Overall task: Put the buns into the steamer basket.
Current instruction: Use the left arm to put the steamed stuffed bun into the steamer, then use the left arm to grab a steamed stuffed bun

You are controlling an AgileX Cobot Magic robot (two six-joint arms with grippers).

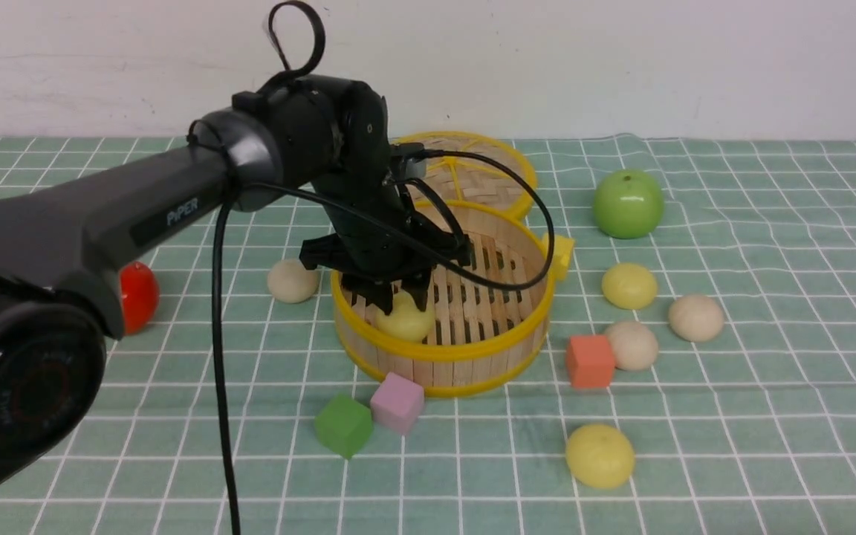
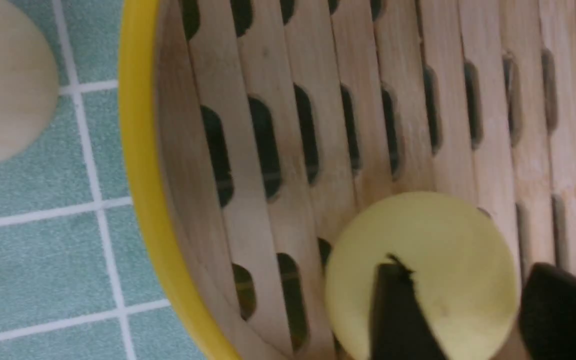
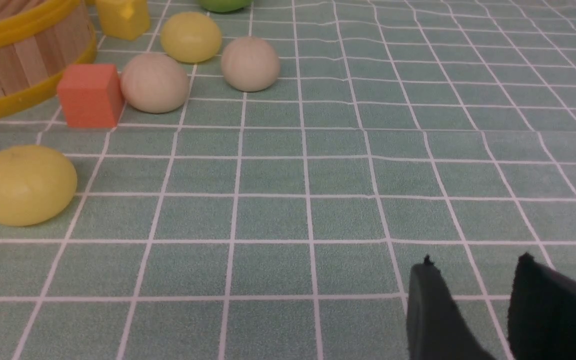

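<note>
1 cream bun [image 1: 293,281]: on tabletop [image 1: 770,416], just L of steamer basket [image 1: 472,364]; nearest L arm
L hand [image 1: 400,297]: fingers parted, gripping nothing; yellow bun [image 1: 406,321] beneath, on basket floor
4 buns [image 1: 631,345]: R of basket; nearer R arm
R hand [image 3: 478,305]: part-open, empty

Pale yellow buns [image 1: 629,286], cream buns [image 1: 696,317], yellow-rimmed bamboo steamer basket [image 1: 465,369], green apple [image 1: 628,203], green-and-white checked cloth [image 1: 770,416]

Plain white wall [image 1: 621,59]; green checked tablecloth [image 1: 770,416] below.

Front view overlooks the whole surface [image 1: 770,416]; left wrist looks closely into the steamer basket [image 2: 138,150], right wrist low beside it.
</note>
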